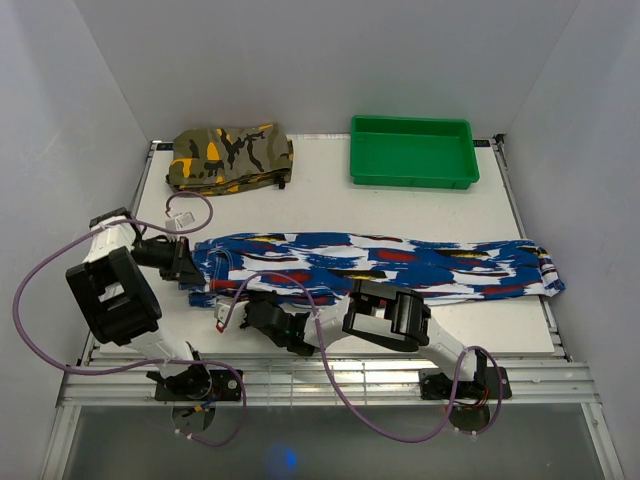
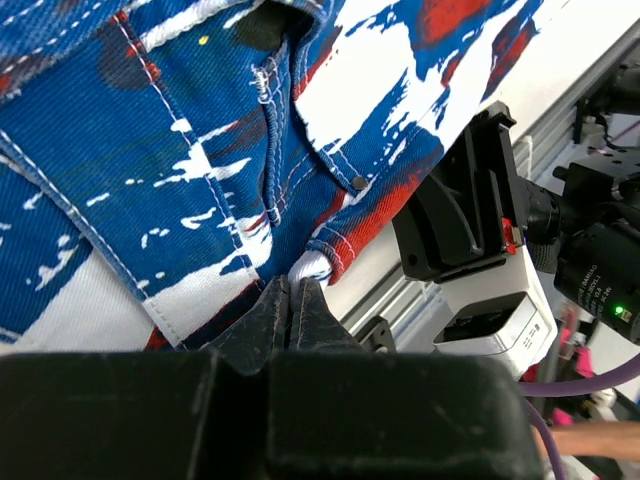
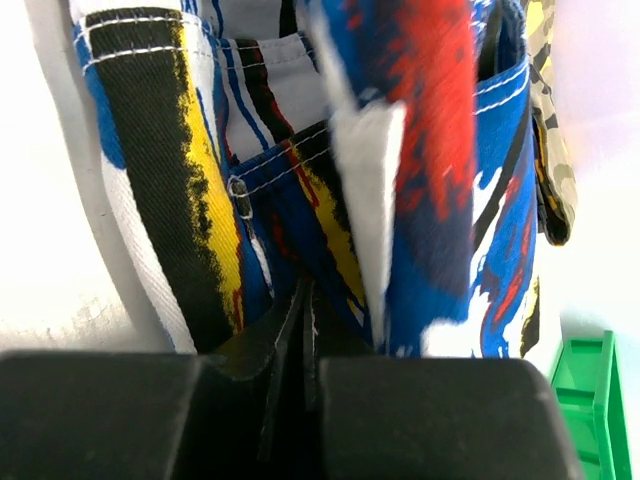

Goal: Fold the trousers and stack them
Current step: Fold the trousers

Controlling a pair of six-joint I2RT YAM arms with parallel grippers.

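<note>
A: Where are we standing on the fold?

B: We are looking at the trousers (image 1: 380, 265) lying full length across the table (image 1: 330, 205), apparently one leg on the other, with the waist end at the left and the cuffs at the right. The left gripper (image 1: 185, 262) is pinching the far-left edge of the waist. Its jaws are closed, and a white bit of hem is showing at the tips in the left wrist view. The right gripper (image 1: 262, 308) is closed too, biting the near edge of the waist, with cloth running down into its tips.

A: What are we asking of the next move?

B: We are judging that the waist needs carrying toward the cuffs. We are wanting both pinches lifting together and level, just high enough for the cloth to clear itself. Then they should be travelling right at one pace, so the fold line is running square across the legs. Uneven height is likely skewing the fold, and a thin pinch on the hem is risking a slip.

A: Counting?

B: We are counting one pair of trousers and one folded camouflage garment (image 1: 230, 157) at the far left. We are also counting one green tray (image 1: 412, 150) well apart to its right, and two arms with one gripper each. We are guessing the camouflage piece is the stack to land on.
</note>
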